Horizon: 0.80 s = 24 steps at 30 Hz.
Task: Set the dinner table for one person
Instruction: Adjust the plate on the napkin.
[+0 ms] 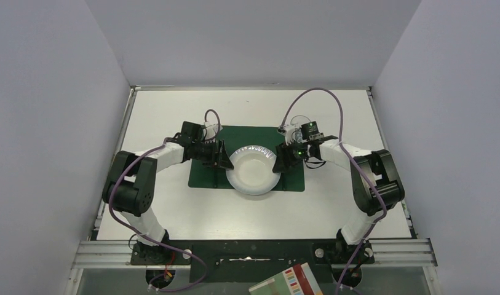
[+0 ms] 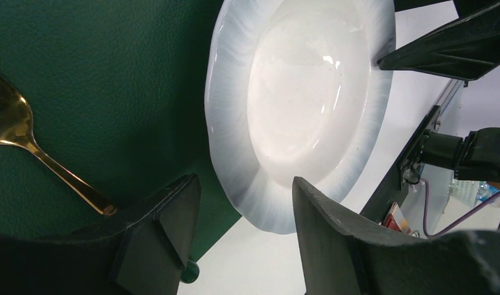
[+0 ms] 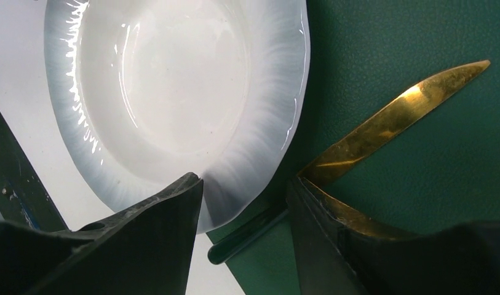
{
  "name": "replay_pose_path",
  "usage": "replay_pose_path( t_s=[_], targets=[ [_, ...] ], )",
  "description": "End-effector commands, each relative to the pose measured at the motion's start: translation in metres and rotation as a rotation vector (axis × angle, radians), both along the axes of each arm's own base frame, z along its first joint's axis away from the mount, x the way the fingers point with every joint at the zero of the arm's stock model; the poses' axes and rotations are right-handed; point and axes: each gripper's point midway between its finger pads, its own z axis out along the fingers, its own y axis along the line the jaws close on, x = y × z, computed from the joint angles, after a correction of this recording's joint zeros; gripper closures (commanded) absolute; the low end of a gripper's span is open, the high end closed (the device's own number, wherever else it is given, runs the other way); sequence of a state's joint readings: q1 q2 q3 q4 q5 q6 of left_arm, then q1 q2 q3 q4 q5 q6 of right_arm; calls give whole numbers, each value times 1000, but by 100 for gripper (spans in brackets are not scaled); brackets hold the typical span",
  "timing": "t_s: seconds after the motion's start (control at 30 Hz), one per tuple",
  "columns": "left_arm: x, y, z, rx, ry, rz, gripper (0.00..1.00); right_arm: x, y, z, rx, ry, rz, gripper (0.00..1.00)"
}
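Note:
A white plate (image 1: 254, 171) lies on the dark green placemat (image 1: 247, 136) on the white dinner table (image 1: 173, 209), its near rim over the mat's front edge. My left gripper (image 1: 221, 157) is at the plate's left rim, and in its wrist view it stands open (image 2: 244, 203) with the rim of the plate (image 2: 302, 98) just ahead of the gap. A gold spoon (image 2: 26, 138) lies on the mat left of it. My right gripper (image 1: 278, 158) is at the right rim, open (image 3: 244, 190), one fingertip (image 3: 189, 184) against the plate (image 3: 173, 92). A gold knife (image 3: 395, 117) lies beside it.
A clear glass-like object (image 1: 298, 124) stands behind the right gripper at the mat's far right corner. The table's metal rim (image 1: 127, 123) runs along the left side, close to the grey walls. A coloured booklet (image 1: 290, 281) lies below the arm bases.

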<state>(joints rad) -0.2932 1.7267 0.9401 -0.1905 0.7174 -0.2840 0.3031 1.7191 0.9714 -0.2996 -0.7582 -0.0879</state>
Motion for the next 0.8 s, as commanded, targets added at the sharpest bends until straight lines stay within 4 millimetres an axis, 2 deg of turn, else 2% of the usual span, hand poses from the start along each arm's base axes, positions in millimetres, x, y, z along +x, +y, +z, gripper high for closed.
replay_pose_path(
  t_s=[0.0, 0.07, 0.17, 0.2, 0.33, 0.6, 0.77],
  targets=[
    [2, -3, -1, -12, -19, -27, 45, 15, 12, 13, 39, -46, 17, 48],
    [3, -3, -4, -9, -17, -27, 47, 15, 13, 13, 40, -46, 21, 54],
    [4, -5, -4, -12, -17, -28, 55, 14, 15, 11, 41, -37, 28, 72],
    [5, -5, -4, -11, -18, -29, 57, 14, 16, 11, 41, -33, 30, 76],
    [7, -8, -4, -17, -5, -37, 60, 14, 19, 8, 40, -20, 39, 97],
    [18, -9, 5, -27, -23, -46, 77, 13, 23, 4, 38, 1, 51, 100],
    [26, -5, 5, -23, -14, -38, 81, 14, 23, -1, 32, 12, 53, 100]
  ],
)
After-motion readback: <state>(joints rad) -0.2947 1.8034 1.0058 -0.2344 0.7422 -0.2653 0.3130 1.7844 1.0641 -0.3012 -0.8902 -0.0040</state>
